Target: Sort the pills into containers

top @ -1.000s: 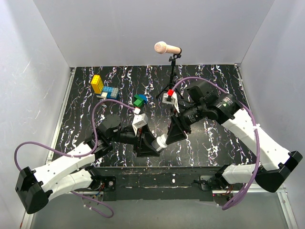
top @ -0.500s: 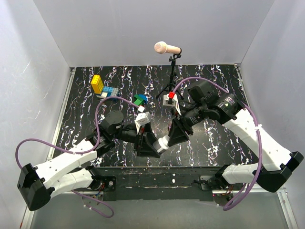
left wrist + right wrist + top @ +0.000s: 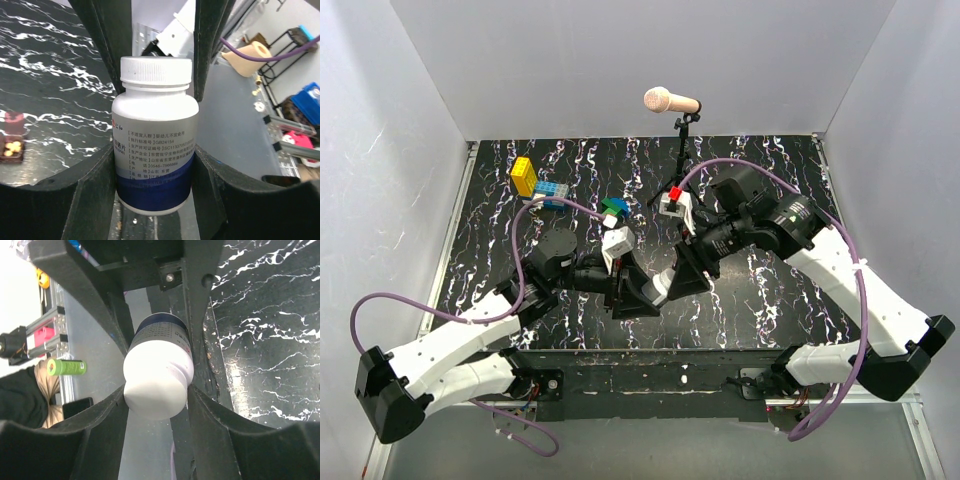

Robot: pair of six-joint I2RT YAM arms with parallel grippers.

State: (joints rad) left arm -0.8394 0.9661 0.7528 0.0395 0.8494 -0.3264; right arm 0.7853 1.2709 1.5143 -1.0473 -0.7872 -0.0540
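A white pill bottle (image 3: 155,145) with a blue band and a white screw cap (image 3: 156,70) is held in my left gripper above the near middle of the table (image 3: 660,287). My left gripper (image 3: 155,192) is shut on the bottle's lower body. My right gripper (image 3: 156,407) is open around the cap (image 3: 156,390), facing the left one. In the top view the left gripper (image 3: 638,297) and right gripper (image 3: 682,278) meet end to end. The reddish-brown pill box (image 3: 11,145) lies on the table at the left of the left wrist view, with pale yellow pills in one open cell. It is hidden in the top view.
Yellow and blue toy blocks (image 3: 538,184) stand at the far left, and a green and blue block (image 3: 613,209) near the middle. A microphone on a black stand (image 3: 678,150) rises at the far middle. White walls enclose the black marbled table (image 3: 760,300).
The left gripper and the bottle in it have shifted slightly away from the table's near edge. The right gripper has opened a little around the cap.
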